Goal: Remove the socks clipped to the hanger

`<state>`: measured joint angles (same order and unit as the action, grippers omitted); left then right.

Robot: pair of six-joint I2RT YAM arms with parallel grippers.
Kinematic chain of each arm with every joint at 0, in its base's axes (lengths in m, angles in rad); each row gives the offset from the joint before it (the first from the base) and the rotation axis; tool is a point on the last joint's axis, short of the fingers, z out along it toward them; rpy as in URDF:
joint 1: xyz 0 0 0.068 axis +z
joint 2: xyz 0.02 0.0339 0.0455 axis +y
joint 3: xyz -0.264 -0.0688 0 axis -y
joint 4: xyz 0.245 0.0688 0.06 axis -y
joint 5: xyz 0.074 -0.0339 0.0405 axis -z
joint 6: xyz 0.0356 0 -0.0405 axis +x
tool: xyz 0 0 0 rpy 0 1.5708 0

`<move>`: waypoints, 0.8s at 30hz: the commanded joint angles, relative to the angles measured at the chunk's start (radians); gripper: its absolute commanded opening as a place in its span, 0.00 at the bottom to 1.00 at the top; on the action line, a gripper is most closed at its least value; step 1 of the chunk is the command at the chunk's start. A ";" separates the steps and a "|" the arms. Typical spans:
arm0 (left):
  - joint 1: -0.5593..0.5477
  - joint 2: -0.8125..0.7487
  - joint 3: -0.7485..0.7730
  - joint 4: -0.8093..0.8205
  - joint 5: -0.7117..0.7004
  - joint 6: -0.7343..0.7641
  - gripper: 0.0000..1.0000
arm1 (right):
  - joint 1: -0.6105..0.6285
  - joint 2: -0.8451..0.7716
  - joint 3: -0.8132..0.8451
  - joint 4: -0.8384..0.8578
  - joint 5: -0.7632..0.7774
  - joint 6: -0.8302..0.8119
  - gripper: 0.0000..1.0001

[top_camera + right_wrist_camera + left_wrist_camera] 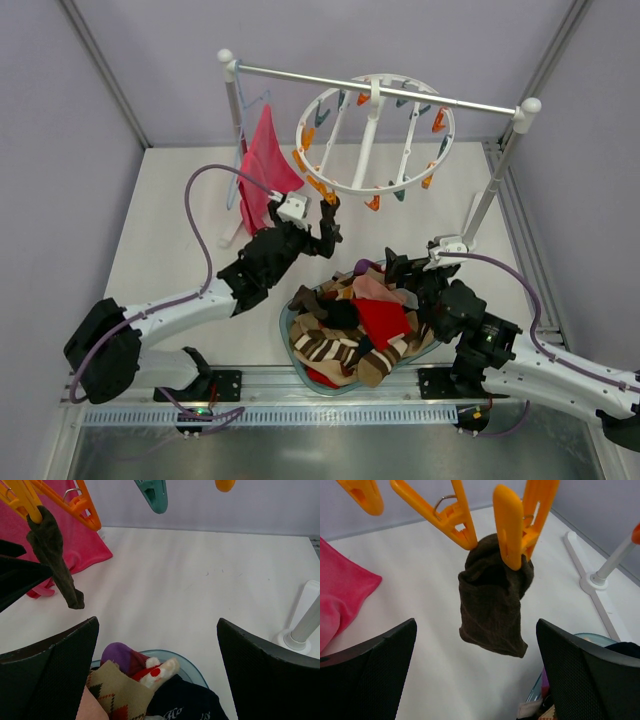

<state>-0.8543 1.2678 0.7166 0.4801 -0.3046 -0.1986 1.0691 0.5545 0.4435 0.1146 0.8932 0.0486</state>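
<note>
The white round hanger (375, 135) hangs from the metal rail, with orange and teal clips around its rim. One dark brown sock (492, 605) hangs from an orange clip (512, 525) at the ring's near left edge. It also shows in the top view (329, 208) and the right wrist view (55, 555). My left gripper (325, 235) is open and empty just below and in front of this sock, which hangs between the lines of its fingers (590, 675) without touching them. My right gripper (405, 270) is open and empty above a pile of socks (350, 330).
The pile lies in a clear blue-rimmed basket (200, 662) at the near centre. A pink cloth (265, 165) hangs on a light-blue wire hanger at the rail's left post. The rail's right white post (495, 185) and its foot (300, 630) stand beside my right arm.
</note>
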 commanded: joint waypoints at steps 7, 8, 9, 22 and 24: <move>0.029 0.146 0.020 0.248 0.059 -0.018 0.91 | -0.005 0.010 0.000 0.068 0.007 -0.007 1.00; 0.029 0.160 0.018 0.265 0.059 -0.019 0.85 | -0.005 0.012 0.000 0.069 0.006 -0.007 1.00; 0.029 0.180 0.015 0.305 0.059 -0.018 0.74 | -0.005 0.012 0.000 0.071 0.006 -0.007 1.00; 0.000 0.104 -0.124 0.462 0.036 0.007 0.00 | -0.005 0.105 0.040 0.155 -0.028 -0.044 1.00; -0.002 0.088 -0.147 0.468 0.041 0.008 0.00 | -0.003 0.145 0.084 0.157 -0.068 -0.069 1.00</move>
<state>-0.8501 1.4086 0.5892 0.8425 -0.2512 -0.2020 1.0653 0.6563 0.4511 0.1925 0.8669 0.0082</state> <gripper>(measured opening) 0.005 0.996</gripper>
